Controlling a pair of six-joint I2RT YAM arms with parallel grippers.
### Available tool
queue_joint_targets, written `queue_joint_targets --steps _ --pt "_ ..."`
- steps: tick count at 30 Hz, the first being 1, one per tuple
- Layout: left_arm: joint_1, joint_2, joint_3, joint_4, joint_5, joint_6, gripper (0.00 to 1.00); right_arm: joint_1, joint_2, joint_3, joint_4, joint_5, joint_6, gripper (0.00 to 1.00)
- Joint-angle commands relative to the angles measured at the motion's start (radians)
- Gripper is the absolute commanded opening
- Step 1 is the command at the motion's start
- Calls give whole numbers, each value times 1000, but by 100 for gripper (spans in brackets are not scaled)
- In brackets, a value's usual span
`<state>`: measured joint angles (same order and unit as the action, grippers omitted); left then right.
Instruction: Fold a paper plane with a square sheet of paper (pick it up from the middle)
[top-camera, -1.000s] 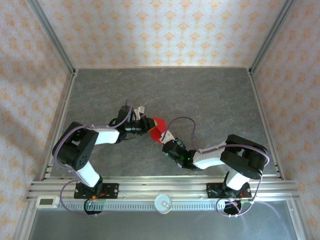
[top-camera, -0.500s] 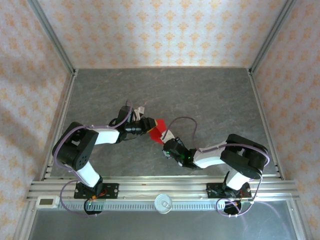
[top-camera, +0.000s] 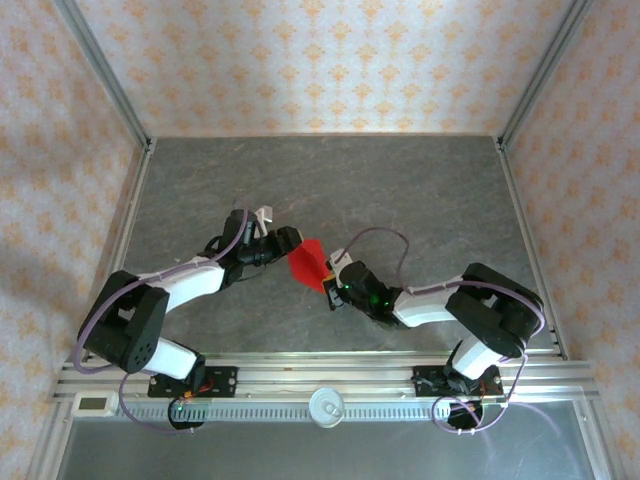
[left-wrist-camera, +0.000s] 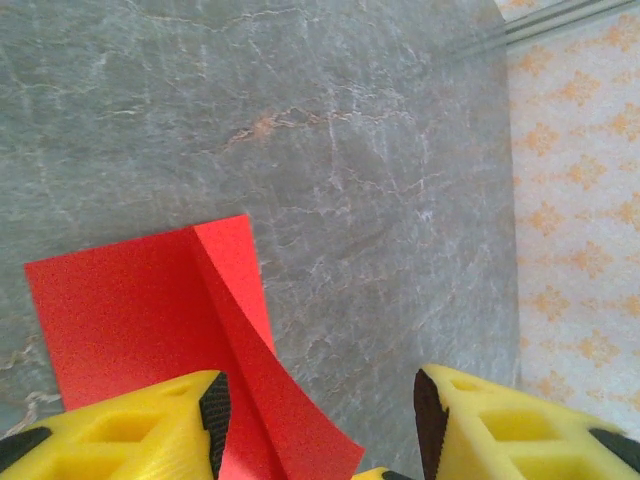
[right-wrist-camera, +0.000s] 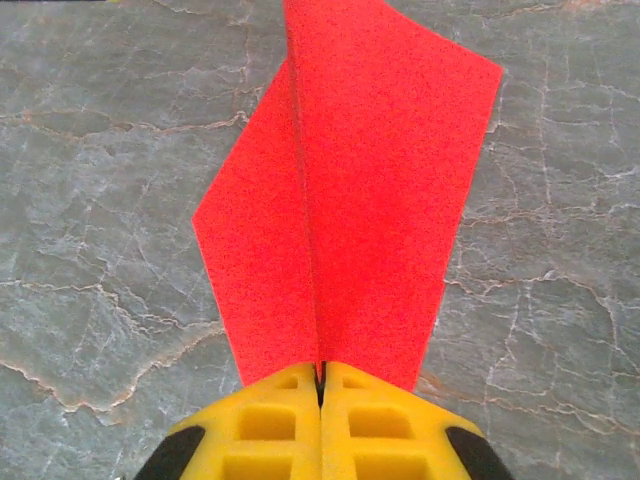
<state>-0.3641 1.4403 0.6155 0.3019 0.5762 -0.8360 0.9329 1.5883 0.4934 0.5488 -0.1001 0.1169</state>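
Where the jaws of the right pincer (right-wrist-camera: 321, 385) are pressed together, the folded red paper (right-wrist-camera: 370, 180) is clamped at its narrow end, its centre crease running straight away from them over the grey bench (right-wrist-camera: 90, 200). The left pincer (left-wrist-camera: 320, 410) is held with its jaws apart, part of the paper's edge being seen between them, ungripped. From above, the paper is found near mid-bench, between both pincers.
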Motion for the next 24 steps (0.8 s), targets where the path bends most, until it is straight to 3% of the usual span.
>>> queue_joint_targets --steps 1,8,18,24 --pt "10 -27 -22 -46 -35 28 53 -21 -7 -10 48 -89 56 0" --pt "10 -46 -37 -50 -29 29 53 -53 18 -6 94 -198 115 0" --pt "10 -62 -45 -57 -26 32 53 -64 69 17 84 -233 151 0" --pt "11 -66 -45 -63 -27 33 53 -84 126 52 87 -323 215 0"
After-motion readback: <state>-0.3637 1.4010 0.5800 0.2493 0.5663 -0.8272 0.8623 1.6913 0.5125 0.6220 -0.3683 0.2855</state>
